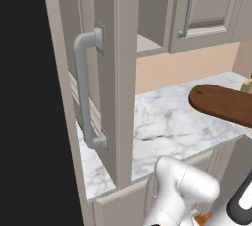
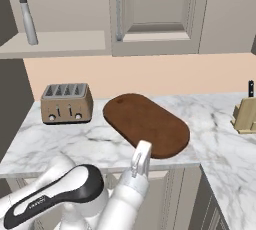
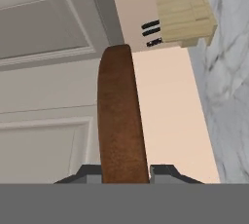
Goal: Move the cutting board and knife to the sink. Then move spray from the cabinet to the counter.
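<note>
Board-moving is our step in hand: we have the tool (image 3: 124,172) clamped on the cutting board (image 3: 120,116) above the table (image 2: 100,141), needing carriage toward the sink next.

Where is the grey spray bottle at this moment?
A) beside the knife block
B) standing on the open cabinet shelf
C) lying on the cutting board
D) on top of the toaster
B: the spray bottle stands upright in the open shelf niche of the cabinet, above the toaster.
</note>
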